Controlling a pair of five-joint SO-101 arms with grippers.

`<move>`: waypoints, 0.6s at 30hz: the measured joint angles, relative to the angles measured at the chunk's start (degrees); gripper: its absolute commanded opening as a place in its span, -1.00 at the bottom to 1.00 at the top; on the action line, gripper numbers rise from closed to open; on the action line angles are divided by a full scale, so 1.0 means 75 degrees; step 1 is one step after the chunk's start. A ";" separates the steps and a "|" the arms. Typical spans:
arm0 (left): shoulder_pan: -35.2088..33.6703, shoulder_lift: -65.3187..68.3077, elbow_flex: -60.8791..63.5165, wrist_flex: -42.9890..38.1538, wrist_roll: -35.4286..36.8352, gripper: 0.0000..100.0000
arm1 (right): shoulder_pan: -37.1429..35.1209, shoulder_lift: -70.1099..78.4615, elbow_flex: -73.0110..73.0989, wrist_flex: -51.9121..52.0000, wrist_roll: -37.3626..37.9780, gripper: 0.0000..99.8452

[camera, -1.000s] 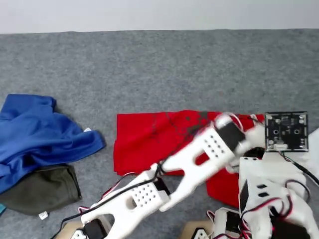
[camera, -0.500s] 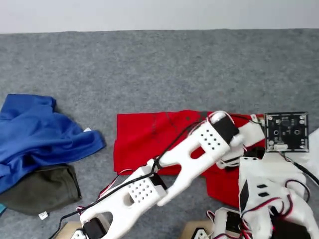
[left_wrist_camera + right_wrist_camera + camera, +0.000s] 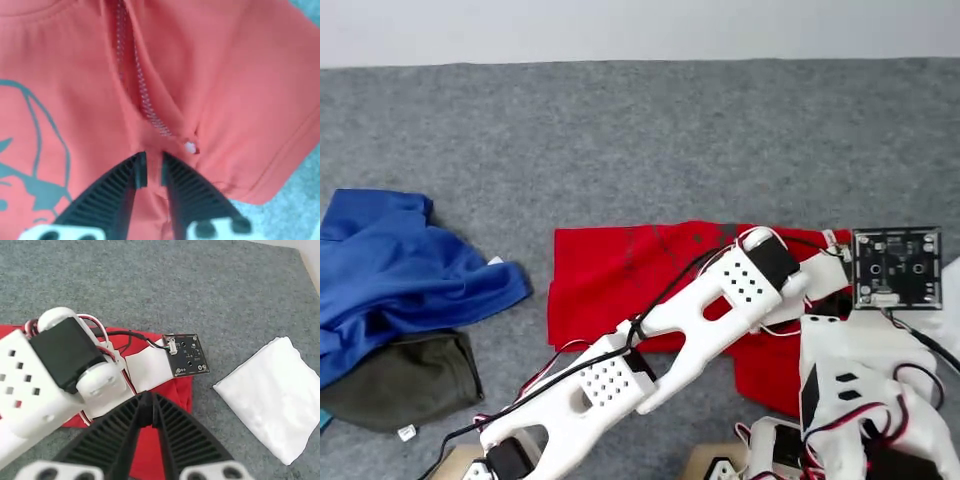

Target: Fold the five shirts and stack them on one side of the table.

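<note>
A grey carpeted table (image 3: 640,140) seen from above; a red shirt (image 3: 610,280) lies spread at the centre right of the frame, its flat left edge near the middle. At the left edge of the frame a crumpled blue shirt (image 3: 400,270) lies partly over a dark olive shirt (image 3: 410,380) at the lower left; both are well apart from the red one.

The white left arm (image 3: 700,320) runs diagonally from the bottom left up to the centre right, crossing over the red shirt; the right arm's small black camera board (image 3: 895,265) sits at the right of the frame. The right arm (image 3: 850,390) stands folded in the lower right corner.

In the left wrist view, the left gripper (image 3: 151,167) presses down on the red shirt (image 3: 240,90); its black ribbed fingers are closed to a thin slit on a pinch of the cloth, which puckers around the tips; a line of pale stitching (image 3: 142,95) and a teal print (image 3: 30,150) show on the fabric.

In the right wrist view, the right gripper (image 3: 148,402) hangs above the red shirt's (image 3: 181,392) edge with its fingertips pressed together and nothing between them; a folded white shirt (image 3: 265,390) lies on the grey surface just beyond the red one.
</note>
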 measured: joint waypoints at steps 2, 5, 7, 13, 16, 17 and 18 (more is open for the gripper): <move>0.0000 0.0000 -0.0211 0.0012 0.0000 -0.99 | 0.0000 0.0000 0.0000 0.0000 0.0000 -0.96; -0.0117 0.0000 -0.0762 0.0047 0.0000 -0.98 | 0.0000 0.0000 0.0000 0.0000 0.0000 -0.96; -0.0246 0.0000 -0.1043 0.0070 -0.0012 -0.98 | 0.0000 0.0000 0.0000 0.0000 0.0000 -0.96; -0.0785 0.0000 -0.1313 0.0082 -0.0012 -0.86 | 0.0000 0.0000 0.0000 0.0000 0.0000 -0.96; -0.0914 0.0000 -0.1313 0.0082 0.0023 -0.75 | 0.0000 0.0000 0.0000 0.0000 0.0000 -0.96; -0.0903 0.0000 -0.1313 0.0082 0.0012 -0.72 | 0.0000 0.0000 0.0000 0.0000 0.0000 -0.96; -0.0844 0.0000 -0.1313 0.0082 0.0023 -0.69 | 0.0000 0.0000 0.0000 0.0000 0.0000 -0.96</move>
